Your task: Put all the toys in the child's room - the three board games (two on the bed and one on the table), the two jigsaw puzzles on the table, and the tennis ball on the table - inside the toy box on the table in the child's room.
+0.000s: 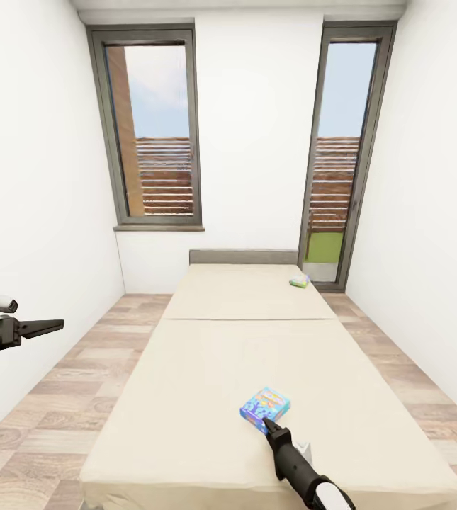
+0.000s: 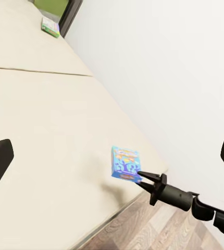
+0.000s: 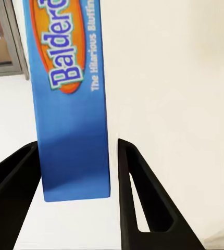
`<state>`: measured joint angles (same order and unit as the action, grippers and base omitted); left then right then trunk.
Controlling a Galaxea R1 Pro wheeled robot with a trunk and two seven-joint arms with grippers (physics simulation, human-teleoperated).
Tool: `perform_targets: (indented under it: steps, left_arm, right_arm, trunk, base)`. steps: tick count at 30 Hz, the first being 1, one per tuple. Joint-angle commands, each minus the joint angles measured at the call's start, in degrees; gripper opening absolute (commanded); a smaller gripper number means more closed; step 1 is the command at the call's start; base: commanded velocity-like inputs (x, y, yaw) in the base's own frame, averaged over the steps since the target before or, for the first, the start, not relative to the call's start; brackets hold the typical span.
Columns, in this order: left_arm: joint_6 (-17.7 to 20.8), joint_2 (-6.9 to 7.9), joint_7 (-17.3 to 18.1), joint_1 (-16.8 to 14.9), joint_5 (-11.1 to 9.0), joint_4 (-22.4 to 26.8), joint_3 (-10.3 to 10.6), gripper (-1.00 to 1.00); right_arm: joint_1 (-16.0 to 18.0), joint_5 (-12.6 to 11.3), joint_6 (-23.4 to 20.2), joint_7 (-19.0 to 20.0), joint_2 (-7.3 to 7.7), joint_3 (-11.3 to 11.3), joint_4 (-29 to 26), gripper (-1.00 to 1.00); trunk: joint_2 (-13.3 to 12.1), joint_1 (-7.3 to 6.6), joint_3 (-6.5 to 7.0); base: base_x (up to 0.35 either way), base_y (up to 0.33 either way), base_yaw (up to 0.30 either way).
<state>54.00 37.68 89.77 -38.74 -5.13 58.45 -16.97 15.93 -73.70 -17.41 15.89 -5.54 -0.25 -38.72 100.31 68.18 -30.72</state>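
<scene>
We see a bright, evenly lit room, daylight showing through the two windows (image 1: 154, 131) with no glare on the white walls. Shadows are faint: only a soft smudge on the bed (image 2: 44, 135) beside the blue board game (image 2: 125, 163). Renders are slightly soft, the head view stretched wide at its edges.

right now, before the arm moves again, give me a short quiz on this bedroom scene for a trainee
1. Multiple choice: the blue Balderdash board game sits between the fingers of which gripper?
A. left gripper
B. right gripper
C. neither
2. True or false: the pale green board game lies on the wood floor beside the bed.
3. Fill in: in the left wrist view, the left gripper's fingers stand wide apart, so it is ____.

Key: 1 B. 2 false: it lies on the mattress near the grey headboard. 3 open.
</scene>
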Motion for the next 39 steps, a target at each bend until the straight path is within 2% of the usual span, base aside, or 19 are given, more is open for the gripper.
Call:
perform_targets:
  steps: [1,4,7,10,11,14,18,20,24,27,32,39]
  left_arm:
    - [0.6,0.02,0.2,0.0,0.0,0.0,0.0,1.00]
    - [0.6,0.00,0.2,0.0,0.0,0.0,0.0,1.00]
    - [0.6,0.00,0.2,0.0,0.0,0.0,0.0,1.00]
    - [0.6,-0.01,0.2,0.0,0.0,0.0,0.0,1.00]
    - [0.6,-0.02,0.2,0.0,0.0,0.0,0.0,1.00]
    - [0.6,-0.03,0.2,0.0,0.0,0.0,0.0,1.00]
    - [0.6,-0.04,0.2,0.0,0.0,0.0,0.0,1.00]
    - [0.6,-0.04,0.2,0.0,0.0,0.0,0.0,1.00]
    - [0.6,-0.05,0.2,0.0,0.0,0.0,0.0,1.00]
    - [0.6,-0.06,0.2,0.0,0.0,0.0,0.0,1.00]
    - [0.5,-0.23,0.2,0.0,0.1,0.0,0.0,1.00]
    - [0.4,-0.37,0.2,0.0,0.1,0.0,0.0,1.00]
  right_arm:
    - [0.0,-0.6,-0.6,-0.8,-0.05,-0.1,-0.3,-1.00]
    - [0.1,-0.6,-1.4,-4.9,-0.12,-0.2,-1.2,-1.00]
    - [0.0,-0.5,-1.7,-7.3,-0.23,-0.1,-2.7,-1.00]
    - [0.0,0.4,-1.9,-9.7,-0.36,0.8,-6.9,-1.00]
    - [0.0,2.2,-2.2,-11.6,-0.14,3.4,-10.2,-1.00]
    - [-0.3,3.6,-2.4,-13.8,0.18,7.4,-15.3,-1.00]
    - [-0.6,4.1,-2.5,-16.3,0.32,11.1,-20.9,-1.00]
    - [-0.9,4.1,-2.5,-18.5,0.43,14.0,-25.0,-1.00]
    - [-1.0,4.3,-3.5,-21.1,0.52,18.4,-29.0,-1.00]
    - [-1.1,4.3,-4.1,-22.0,0.60,20.6,-30.7,-1.00]
    - [-1.0,4.4,-4.1,-22.0,0.73,21.9,-32.4,-1.00]
    - [-1.0,4.5,-3.8,-21.9,0.71,22.2,-33.0,-1.00]
  trunk:
    - [-0.4,-0.23,0.12]
    - [-1.6,-0.89,0.66]
    - [-2.8,-1.55,1.20]
    - [-4.0,-2.21,1.74]
    - [-4.4,-2.43,1.92]
    - [-5.6,-3.09,2.45]
    - [-7.2,-3.97,3.17]
    - [-8.0,-4.40,3.53]
    - [-9.6,-5.28,4.25]
    - [-10.8,-5.94,4.79]
    - [-12.8,-7.04,5.69]
    - [-15.6,-8.58,6.94]
  base:
    - [0.000,0.000,0.000]
    - [0.000,0.000,0.000]
    - [0.000,0.000,0.000]
    - [0.000,0.000,0.000]
    - [0.000,0.000,0.000]
    - [0.000,0.000,0.000]
    - [0.000,0.000,0.000]
    - [0.000,0.000,0.000]
    - [0.000,0.000,0.000]
    - [0.000,0.000,0.000]
    - [0.000,0.000,0.000]
    - [0.000,0.000,0.000]
